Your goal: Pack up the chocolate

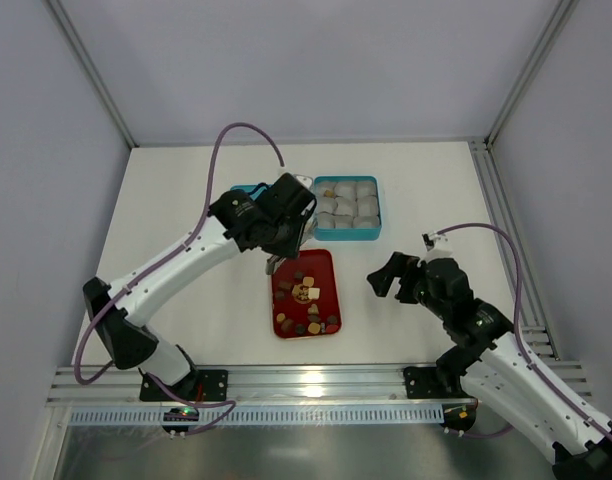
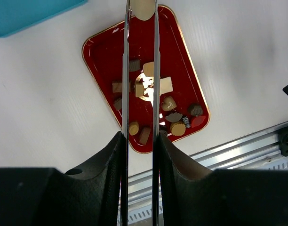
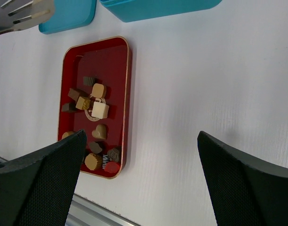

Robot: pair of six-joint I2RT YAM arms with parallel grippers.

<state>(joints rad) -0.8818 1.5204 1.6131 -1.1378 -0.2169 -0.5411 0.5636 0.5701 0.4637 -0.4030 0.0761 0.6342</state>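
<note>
Several small chocolates (image 1: pixel 306 295) (image 2: pixel 153 87) (image 3: pixel 99 110), brown, tan, cream and one red, lie loose in the red tray (image 1: pixel 326 258) (image 2: pixel 106 47) (image 3: pixel 73 61). My left gripper (image 1: pixel 284 238) (image 2: pixel 140 136) is shut on metal tongs (image 2: pixel 126 70) (image 3: pixel 21 14), which reach out over the tray's far end. No piece sits pinched at the tongs' tip. My right gripper (image 1: pixel 386 280) (image 3: pixel 140 136) stands open, its fingers wide apart, over bare table to the right of the tray, holding nothing.
A teal box (image 1: pixel 348 207) (image 3: pixel 158 7) filled with grey-white paper cups stands just behind the tray. Its teal lid (image 1: pixel 244 190) (image 3: pixel 68 19) lies to the left, partly under my left arm. An aluminium rail (image 1: pixel 306 385) runs along the near edge.
</note>
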